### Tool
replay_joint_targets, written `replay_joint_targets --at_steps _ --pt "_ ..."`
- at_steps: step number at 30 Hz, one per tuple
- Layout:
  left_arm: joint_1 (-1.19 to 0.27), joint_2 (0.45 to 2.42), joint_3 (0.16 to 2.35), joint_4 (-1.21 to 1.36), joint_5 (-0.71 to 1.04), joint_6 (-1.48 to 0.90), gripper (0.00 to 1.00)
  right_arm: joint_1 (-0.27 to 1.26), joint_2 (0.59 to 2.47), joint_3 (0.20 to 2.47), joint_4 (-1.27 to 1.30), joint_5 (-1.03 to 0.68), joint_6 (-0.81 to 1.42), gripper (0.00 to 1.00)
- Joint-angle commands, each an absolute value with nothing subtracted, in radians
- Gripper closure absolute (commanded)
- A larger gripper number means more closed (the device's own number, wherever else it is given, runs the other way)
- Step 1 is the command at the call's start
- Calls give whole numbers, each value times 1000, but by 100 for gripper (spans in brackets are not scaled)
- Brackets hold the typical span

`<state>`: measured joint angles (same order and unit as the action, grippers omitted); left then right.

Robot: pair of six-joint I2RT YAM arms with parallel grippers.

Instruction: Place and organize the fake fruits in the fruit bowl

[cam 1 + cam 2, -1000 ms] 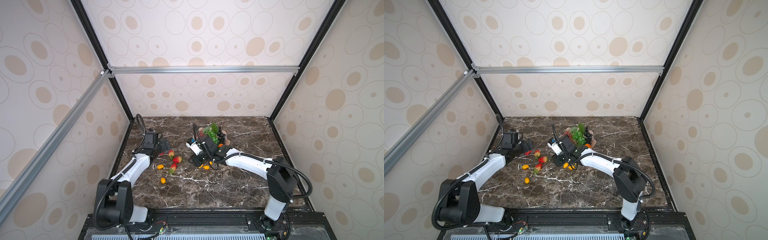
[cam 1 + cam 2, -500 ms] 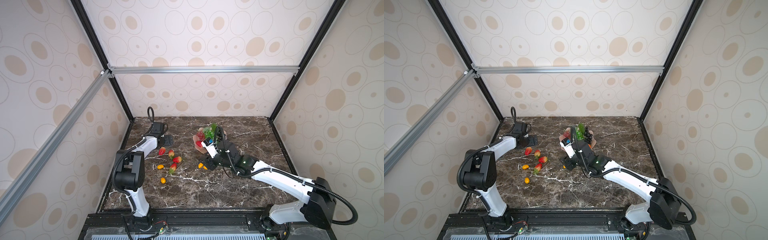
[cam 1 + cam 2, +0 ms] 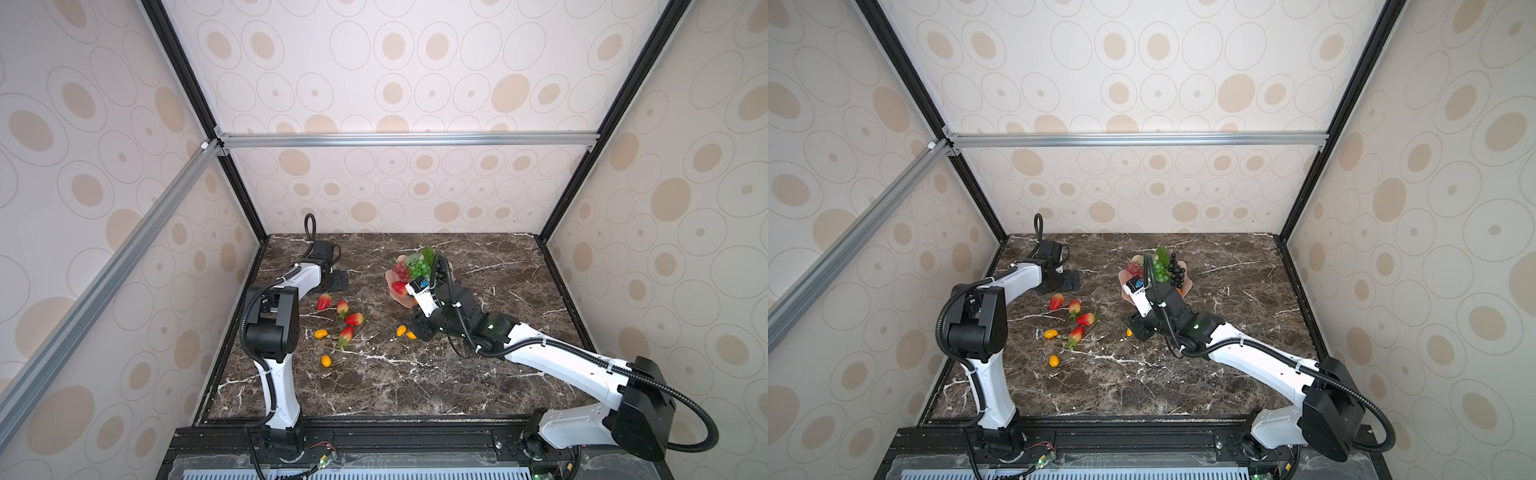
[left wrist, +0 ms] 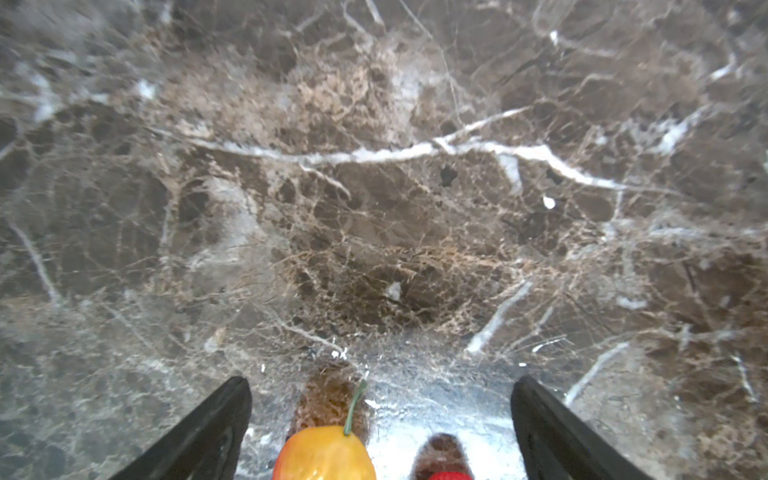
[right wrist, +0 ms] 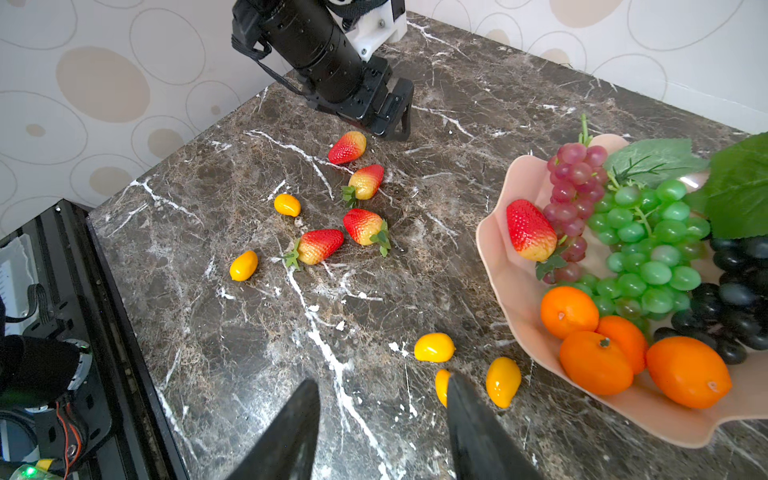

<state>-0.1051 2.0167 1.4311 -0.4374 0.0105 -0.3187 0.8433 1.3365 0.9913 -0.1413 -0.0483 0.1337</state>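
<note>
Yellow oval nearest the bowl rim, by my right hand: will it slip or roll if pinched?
Probably slippery: the yellow oval is smooth and glossy. Likely to roll or skid on the polished marble table, having no flat side. It looks small and plastic, so probably light.
</note>
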Motion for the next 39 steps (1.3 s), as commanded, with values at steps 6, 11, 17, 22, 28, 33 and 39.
replay_joint_targets --at_steps 6,11,17,22,28,33,39 --pt "-97 2043 1468 -485 55 -282 2 844 1312 970 -132 -35 137 47" --pt "-97 2052 1469 -482 112 -275 2 843 1313 965 -130 -35 141 48" --pt "-100 2062 1468 -487 150 -267 2 843 1312 965 -130 -29 141 47" --pt "-103 2060 1463 -488 164 -261 2 844 1313 963 -133 -28 141 47" --pt "-106 2060 1462 -486 192 -256 2 843 1313 962 -133 -28 144 47" --pt "-112 2057 1460 -487 204 -251 2 843 1316 959 -134 -26 146 47" --pt "-115 2056 1461 -489 219 -245 2 843 1321 961 -133 -26 145 47"
